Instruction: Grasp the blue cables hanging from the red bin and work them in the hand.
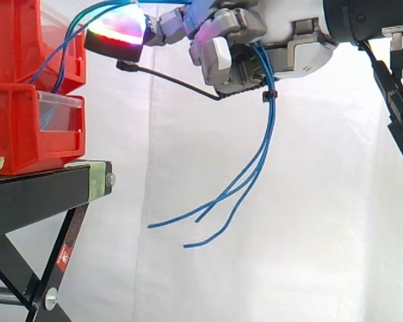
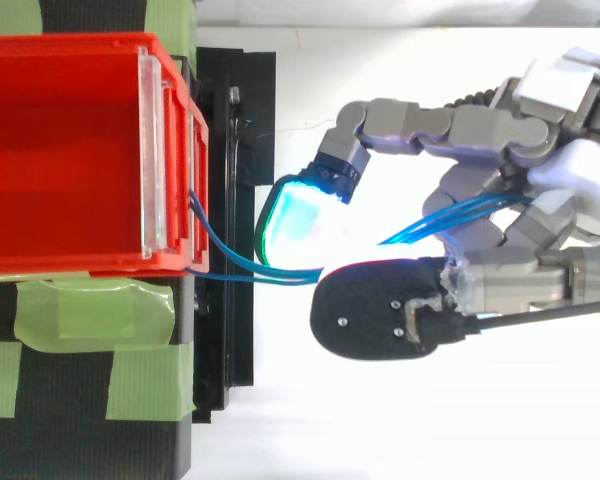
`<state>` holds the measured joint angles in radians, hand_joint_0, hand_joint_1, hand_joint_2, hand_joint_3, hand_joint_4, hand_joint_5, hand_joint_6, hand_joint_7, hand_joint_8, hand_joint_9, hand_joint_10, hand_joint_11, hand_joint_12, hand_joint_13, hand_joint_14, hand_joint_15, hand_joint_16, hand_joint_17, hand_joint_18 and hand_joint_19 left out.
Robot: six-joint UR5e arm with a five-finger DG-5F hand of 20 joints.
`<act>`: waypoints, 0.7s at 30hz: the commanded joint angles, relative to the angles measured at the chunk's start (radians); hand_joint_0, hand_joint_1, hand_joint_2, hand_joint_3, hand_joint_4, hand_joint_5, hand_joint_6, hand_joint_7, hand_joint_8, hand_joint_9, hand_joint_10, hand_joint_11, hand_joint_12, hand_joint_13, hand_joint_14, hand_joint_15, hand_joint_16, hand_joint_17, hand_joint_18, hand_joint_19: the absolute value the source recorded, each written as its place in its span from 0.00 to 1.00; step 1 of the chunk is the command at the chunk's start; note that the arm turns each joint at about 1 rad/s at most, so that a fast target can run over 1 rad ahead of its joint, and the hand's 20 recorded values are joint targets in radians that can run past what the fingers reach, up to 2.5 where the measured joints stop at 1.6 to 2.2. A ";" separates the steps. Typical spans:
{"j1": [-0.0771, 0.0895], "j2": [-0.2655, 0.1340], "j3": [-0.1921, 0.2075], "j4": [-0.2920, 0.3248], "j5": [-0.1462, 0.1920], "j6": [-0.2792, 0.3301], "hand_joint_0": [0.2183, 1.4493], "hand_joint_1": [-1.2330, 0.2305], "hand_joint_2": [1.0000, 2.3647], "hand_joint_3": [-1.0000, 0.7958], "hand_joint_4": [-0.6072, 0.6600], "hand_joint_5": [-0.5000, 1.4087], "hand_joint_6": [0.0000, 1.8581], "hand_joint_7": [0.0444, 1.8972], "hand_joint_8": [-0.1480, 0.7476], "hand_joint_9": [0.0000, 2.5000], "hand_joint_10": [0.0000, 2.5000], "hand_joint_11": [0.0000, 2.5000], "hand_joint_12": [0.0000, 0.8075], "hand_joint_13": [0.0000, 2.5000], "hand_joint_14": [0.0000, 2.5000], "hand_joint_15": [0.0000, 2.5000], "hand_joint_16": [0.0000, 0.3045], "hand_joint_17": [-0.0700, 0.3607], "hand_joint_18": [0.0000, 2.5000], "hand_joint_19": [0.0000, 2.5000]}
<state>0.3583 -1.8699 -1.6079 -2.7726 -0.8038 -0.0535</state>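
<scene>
Several thin blue cables (image 1: 258, 168) leave the front of the lower red bin and arc right into my hand (image 1: 282, 40), high in the side view. The fingers are curled round them, so the hand is shut on the cables. Below the palm the loose ends hang down and sweep left in free air. One glowing fingertip (image 1: 117, 30) stretches out toward the bin. From above, the cables (image 2: 230, 262) run from the bin's front wall (image 2: 195, 150) under the cyan-lit pad (image 2: 300, 225) into the hand (image 2: 510, 130).
A second red bin (image 1: 27, 127) sits above the first on the black stand (image 1: 47, 188). Green tape (image 2: 90, 310) covers parts of the stand. A white curtain hangs behind, with open air under the hand.
</scene>
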 commanded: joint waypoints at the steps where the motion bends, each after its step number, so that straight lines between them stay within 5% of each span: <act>1: 0.001 0.000 -0.001 0.004 0.000 0.000 0.52 0.36 0.01 0.22 0.74 0.43 0.00 0.72 0.76 0.71 1.00 1.00 0.88 0.81 1.00 0.79 0.78 0.58 1.00 0.26; 12: 0.001 0.000 -0.001 0.013 0.002 0.000 0.64 0.34 0.02 0.36 0.75 0.44 0.00 0.72 0.76 0.71 1.00 1.00 0.88 0.81 1.00 0.79 0.78 0.58 1.00 0.26; 18: 0.004 0.000 -0.001 0.007 0.002 0.000 0.58 0.32 0.01 0.20 0.75 0.43 0.01 0.71 0.76 0.71 1.00 1.00 0.88 0.81 1.00 0.79 0.78 0.58 1.00 0.26; 21: 0.005 0.000 0.000 0.007 0.002 0.001 0.63 0.32 0.02 0.32 0.75 0.43 0.01 0.71 0.76 0.71 1.00 1.00 0.88 0.81 1.00 0.79 0.78 0.58 1.00 0.26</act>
<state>0.3621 -1.8701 -1.6085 -2.7647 -0.8023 -0.0529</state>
